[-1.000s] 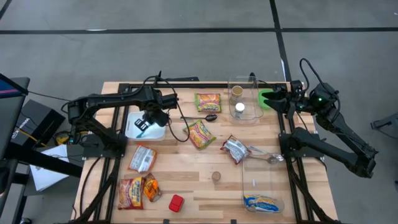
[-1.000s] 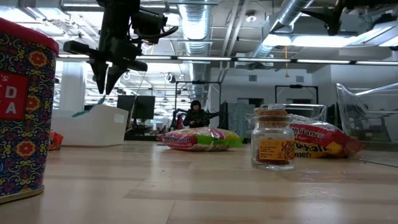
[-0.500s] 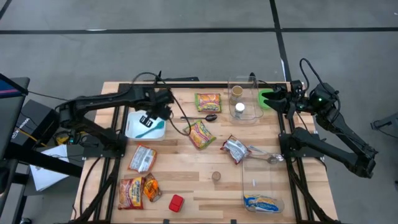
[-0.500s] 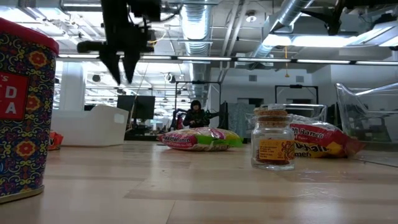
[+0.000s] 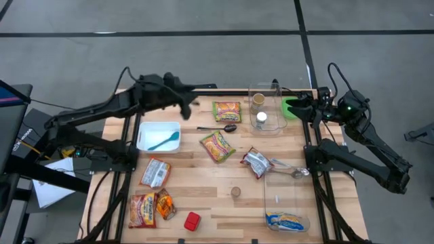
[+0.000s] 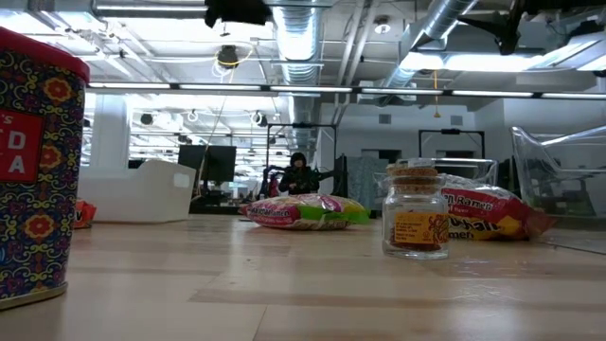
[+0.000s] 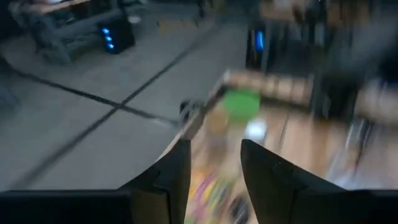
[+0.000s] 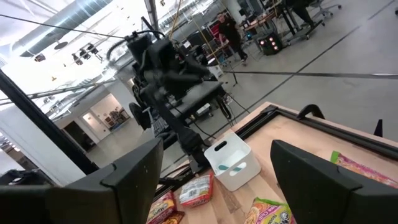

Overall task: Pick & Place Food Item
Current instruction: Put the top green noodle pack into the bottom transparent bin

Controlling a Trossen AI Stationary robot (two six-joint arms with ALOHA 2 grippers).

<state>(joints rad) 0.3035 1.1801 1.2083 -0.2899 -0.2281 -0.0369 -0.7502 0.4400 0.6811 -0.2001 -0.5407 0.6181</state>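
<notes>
High view: left gripper [image 5: 191, 102] raised at surface's [image 5: 203, 196] far edge, fingers apart, holding nothing
Nearest food: noodle packet [image 5: 227, 111] just beside it; left arm nearer
Right gripper [image 5: 298, 107]: wide, waiting

1. The high view is evenly lit from overhead; the wooden table [image 5: 224, 183] looks bright, with soft, short shadows under the arms.
2. The left arm [image 5: 135, 102] smears with motion blur at 11 o'clock.
3. The low view shows glaring ceiling lights [image 6: 445, 62]; the near red tin [image 6: 33, 170] at 9 o'clock is in focus.
4. The left wrist view is heavily blurred throughout.
5. The right wrist view is sharp and bright, with washed-out light at its upper left.
</notes>
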